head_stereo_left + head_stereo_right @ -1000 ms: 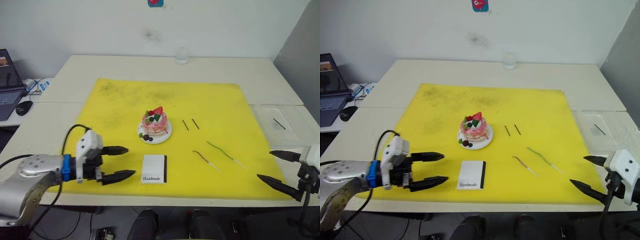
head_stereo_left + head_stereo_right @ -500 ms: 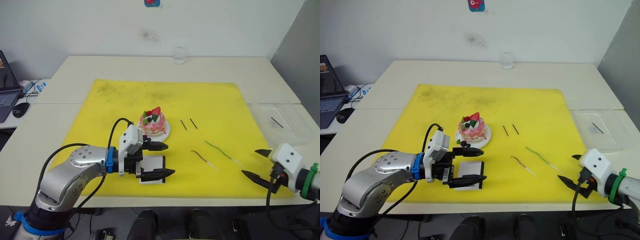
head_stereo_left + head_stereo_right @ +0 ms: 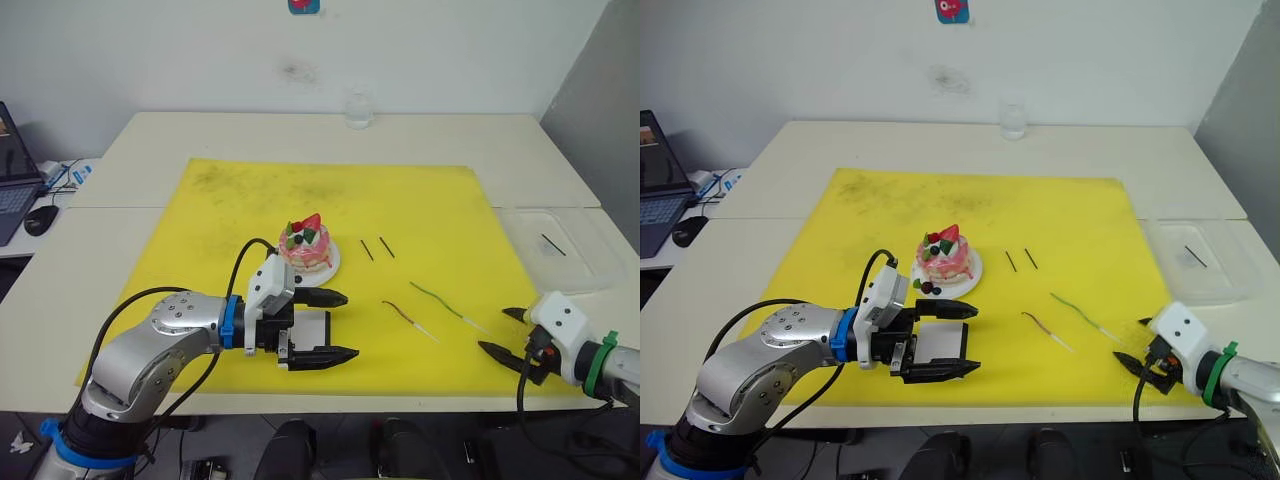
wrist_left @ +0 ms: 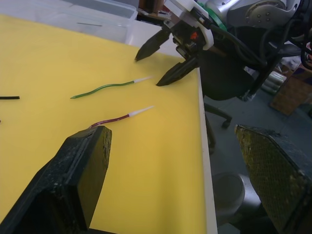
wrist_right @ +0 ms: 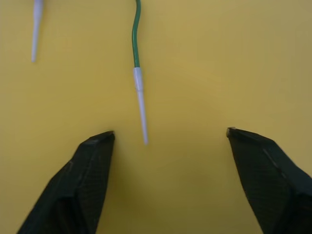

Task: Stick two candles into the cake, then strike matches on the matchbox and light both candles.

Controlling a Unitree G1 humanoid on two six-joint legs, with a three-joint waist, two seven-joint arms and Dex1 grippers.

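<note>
Nothing is done yet: at the near edge the right tool [image 3: 508, 333] stands wide and empty just short of the green candle [image 3: 440, 299], and the left tool [image 3: 338, 326] gapes empty astride the matchbox [image 3: 940, 343]. The reddish-brown candle [image 3: 404, 316] lies flat between them. Farther off, the cake [image 3: 308, 247] apparently carries no candle, with two matches [image 3: 377, 248] unstruck to its right.

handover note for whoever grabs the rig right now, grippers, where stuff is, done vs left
Left gripper: open, empty, its fingers on either side of the matchbox on the yellow mat.
Right gripper: open, empty, low at the mat's near right edge, pointed at the pale end of the green candle.
Reddish-brown candle lies flat beside the green one.
Cake on its plate, no candles in it.
Two matches lie right of the cake.
Done: nothing. Left: plant both candles, strike matches, light both.
</note>
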